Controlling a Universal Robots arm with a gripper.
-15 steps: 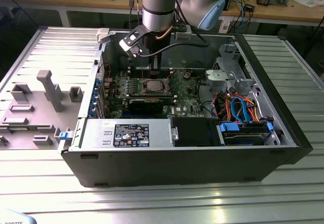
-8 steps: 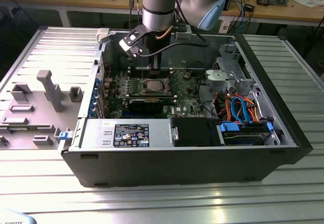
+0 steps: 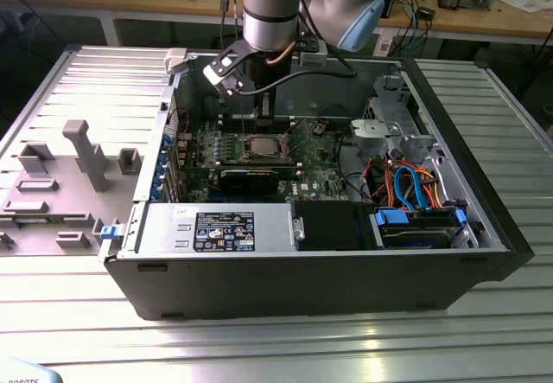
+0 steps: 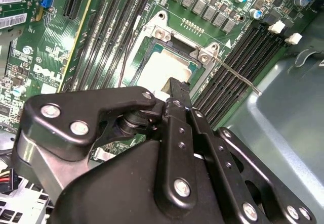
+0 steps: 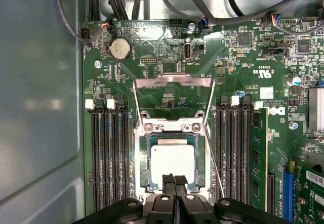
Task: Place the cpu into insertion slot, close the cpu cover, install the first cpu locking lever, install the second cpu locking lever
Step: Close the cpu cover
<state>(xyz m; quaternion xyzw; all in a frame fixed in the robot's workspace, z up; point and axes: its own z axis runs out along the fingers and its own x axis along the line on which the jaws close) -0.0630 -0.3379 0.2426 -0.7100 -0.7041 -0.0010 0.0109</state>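
1. Silver-grey and flat, the cpu [image 5: 173, 159] lay seated in the insertion slot [image 5: 148, 164], square to its rim, on the green motherboard [image 5: 253, 57].
2. The cpu cover [image 5: 172, 81] was swung open on its hinge. Its thin bright frame lay back over the board beyond the socket, and bare circuit showed through the cut-out middle.
3. The gripper [image 5: 174, 180] hung over the edge of the cpu opposite the hinge. Its two black fingertips [image 5: 168, 179] were pressed together with nothing between them. From where I stood I could not tell whether they touched the chip.
4. In the second wrist view the gripper [image 4: 175, 88] bulked black in the foreground, its tip right at the near edge of the cpu [image 4: 164, 68].
5. A thin locking lever [image 5: 215, 163] ran alongside the socket, between it and a bank of long black memory slots [image 5: 235, 148]. In the second wrist view a second rod [image 4: 235, 76] angled away from a socket corner and out across the opposite bank of slots.
6. In the exterior view the arm [image 3: 270, 11] reached straight down into the open computer case [image 3: 302, 271]. The case lay on its side on a ribbed metal table [image 3: 259, 348]. A grey fixture plate [image 3: 69, 167] sat just beside it on the exterior view's left.
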